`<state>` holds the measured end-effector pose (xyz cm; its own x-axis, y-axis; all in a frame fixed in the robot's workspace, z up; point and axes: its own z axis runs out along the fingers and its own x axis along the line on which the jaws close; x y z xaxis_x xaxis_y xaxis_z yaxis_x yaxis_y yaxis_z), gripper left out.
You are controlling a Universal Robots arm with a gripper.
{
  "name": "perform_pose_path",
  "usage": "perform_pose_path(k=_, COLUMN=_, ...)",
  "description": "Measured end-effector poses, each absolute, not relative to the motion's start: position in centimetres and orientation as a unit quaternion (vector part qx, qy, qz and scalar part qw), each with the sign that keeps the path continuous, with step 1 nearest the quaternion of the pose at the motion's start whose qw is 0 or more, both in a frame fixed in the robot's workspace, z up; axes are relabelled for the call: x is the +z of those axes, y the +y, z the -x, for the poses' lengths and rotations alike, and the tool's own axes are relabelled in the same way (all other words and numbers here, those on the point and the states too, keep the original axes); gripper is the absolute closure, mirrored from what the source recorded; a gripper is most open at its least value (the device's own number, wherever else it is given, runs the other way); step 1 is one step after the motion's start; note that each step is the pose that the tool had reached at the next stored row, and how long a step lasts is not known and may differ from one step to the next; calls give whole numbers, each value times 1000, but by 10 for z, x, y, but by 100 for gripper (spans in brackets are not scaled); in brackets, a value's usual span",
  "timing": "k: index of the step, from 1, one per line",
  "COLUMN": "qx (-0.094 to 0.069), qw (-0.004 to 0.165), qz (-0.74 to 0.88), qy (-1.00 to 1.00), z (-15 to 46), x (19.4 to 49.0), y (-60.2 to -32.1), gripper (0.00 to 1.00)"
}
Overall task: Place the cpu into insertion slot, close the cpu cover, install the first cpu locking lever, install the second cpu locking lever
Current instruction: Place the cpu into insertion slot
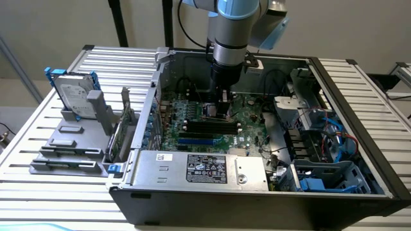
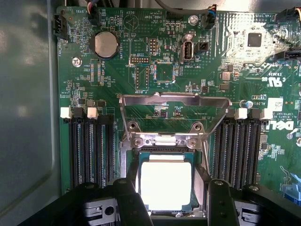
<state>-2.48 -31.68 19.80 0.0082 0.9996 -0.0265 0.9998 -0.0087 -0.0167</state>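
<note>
On the exterior view's left, a hard drive [image 1: 72, 94] stood in a grey holder [image 1: 70, 144] on the slatted table [image 1: 38, 192], beside the open case [image 1: 257, 207]. Further right, the arm [image 1: 230, 43] hung down into the case, with its gripper [image 1: 222, 109] low over the board [image 1: 250, 120]. Blue drive bays [image 1: 334, 178] sat at the exterior view's right.

In the wrist view the fingers [image 2: 128, 202] stood spread, one on each side of the cpu [image 2: 165, 183], and one finger was clearly apart from it. The cpu lay flat in the slot [image 2: 200, 183], between banks of memory slots [image 2: 89, 150]. The cover [image 2: 174, 101] stood tilted up off the slot.
</note>
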Motion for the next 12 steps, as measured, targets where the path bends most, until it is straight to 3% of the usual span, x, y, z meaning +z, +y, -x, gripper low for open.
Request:
perform_pose_path(k=9, qx=-15, qw=3, qz=-711, qy=703, z=25, x=198, y=-316, gripper=44)
perform_pose_path(k=10, qx=-15, qw=3, qz=-712, qy=702, z=25, x=198, y=-316, gripper=38)
perform_pose_path(k=12, qx=-15, qw=3, qz=-712, qy=702, z=25, x=198, y=-316, gripper=38)
